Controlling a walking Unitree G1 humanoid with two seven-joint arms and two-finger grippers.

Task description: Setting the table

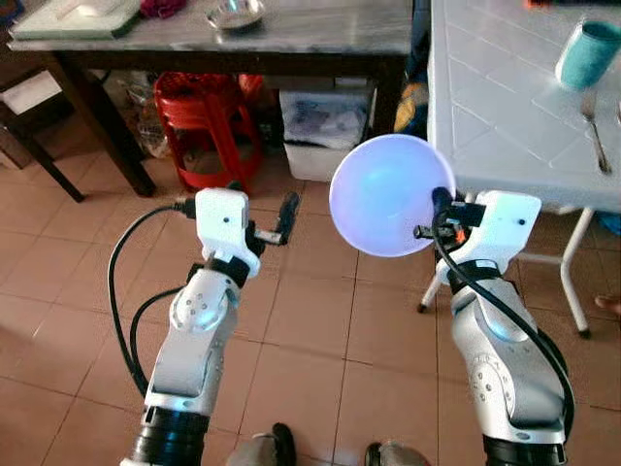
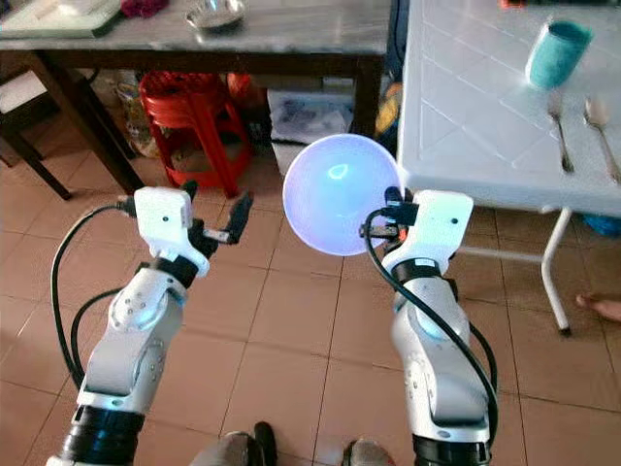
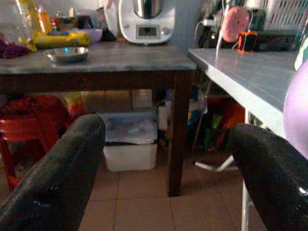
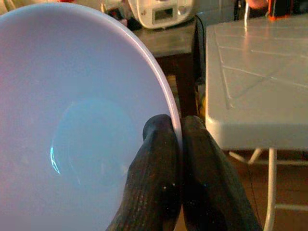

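Note:
My right gripper (image 1: 434, 216) is shut on the rim of a pale lilac bowl (image 1: 388, 194), held up on edge above the tiled floor, just left of the white plastic table (image 1: 505, 116); the pinch shows close up in the right wrist view, with the bowl (image 4: 77, 125) between the fingers (image 4: 159, 183). On that table stand a teal cup (image 2: 557, 53), a fork (image 2: 560, 118) and a spoon (image 2: 600, 121). My left gripper (image 1: 281, 221) is open and holds nothing, over the floor in front of the dark table (image 1: 291, 44).
A dark wooden table carries a steel bowl (image 1: 235, 14) and a tray (image 1: 78, 17). Under it sit stacked red stools (image 1: 206, 121) and a white storage box (image 1: 320, 131). The white table's metal legs (image 1: 580, 277) show on both sides of my right arm. A person's foot (image 2: 600, 307) shows at the right edge.

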